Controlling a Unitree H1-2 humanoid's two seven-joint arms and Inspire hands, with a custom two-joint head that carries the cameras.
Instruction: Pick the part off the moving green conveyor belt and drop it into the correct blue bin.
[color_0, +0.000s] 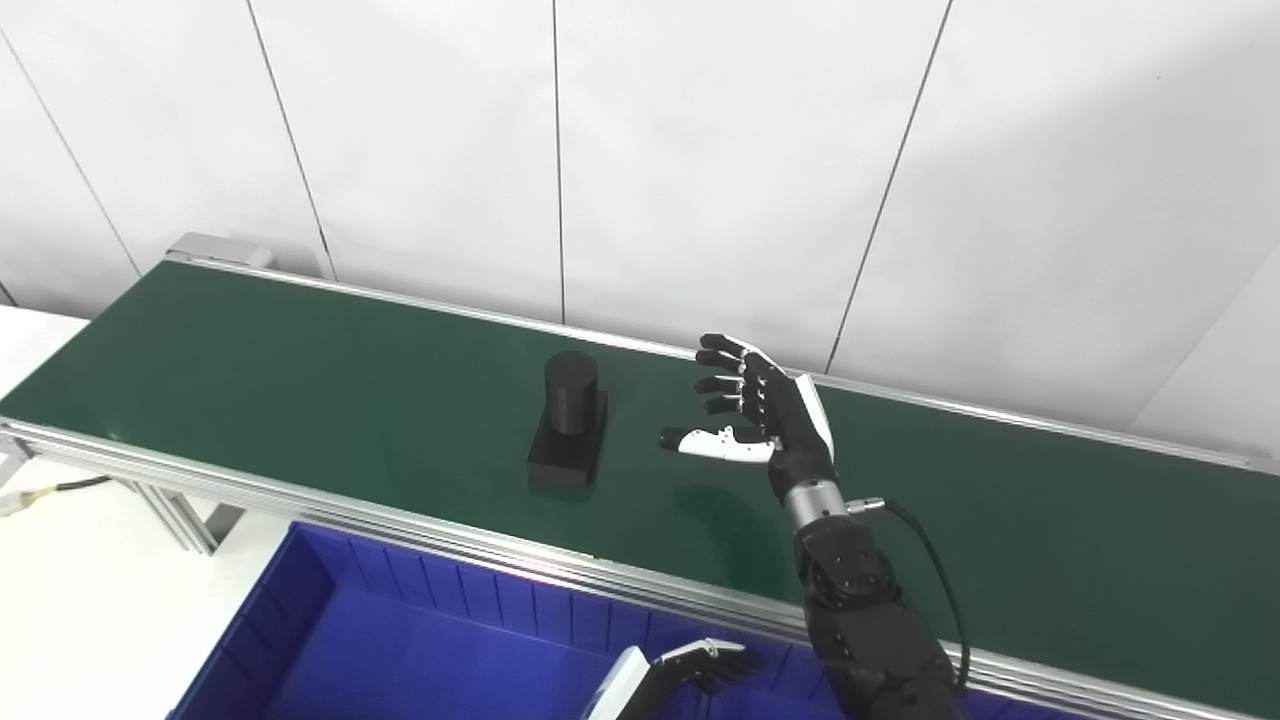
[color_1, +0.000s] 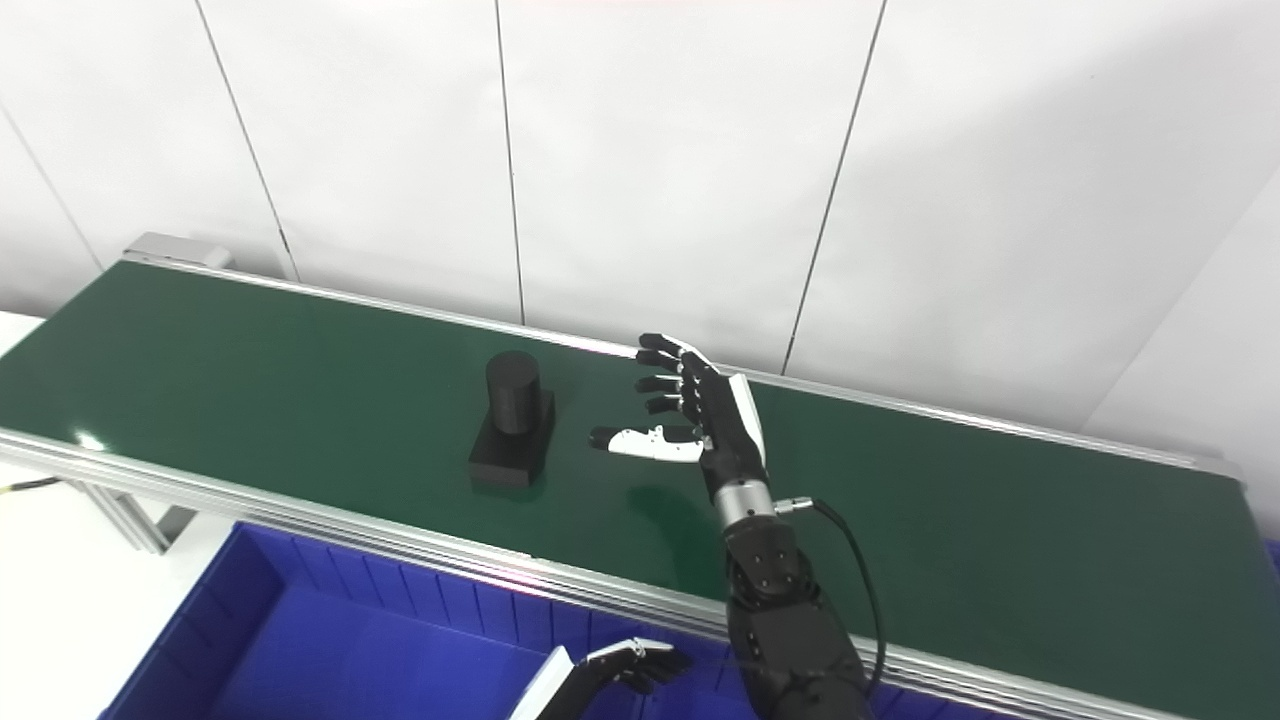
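In the left eye view, a black part (color_0: 568, 422), made of an upright cylinder on a flat rectangular base, stands on the green conveyor belt (color_0: 300, 380) nearer the belt's front rail than its back one. The right hand (color_0: 760, 410) is raised over the belt to the right of the part, its palm turned toward it, its dark fingers (color_0: 722, 382) spread and pointing left, and its white thumb (color_0: 715, 443) stretched out low toward the part's base. The hand holds nothing, and a strip of bare belt separates the fingertips from the part, so the two are near but apart. Below the belt's front rail lies a blue bin (color_0: 300, 610), and the left hand (color_0: 690, 668) shows at the bottom edge above it, its fingers loosely curled with nothing in them that can be seen; whether it counts as open or closed cannot be told from this sliver. In the right eye view the same layout appears: the part (color_1: 511, 420) sits left of the spread right hand (color_1: 700, 410), thumb level with the base and the other fingers level with the cylinder's top, with green belt (color_1: 1000, 520) visible between them, and the left hand (color_1: 620, 668) hangs over the bin (color_1: 260, 600).
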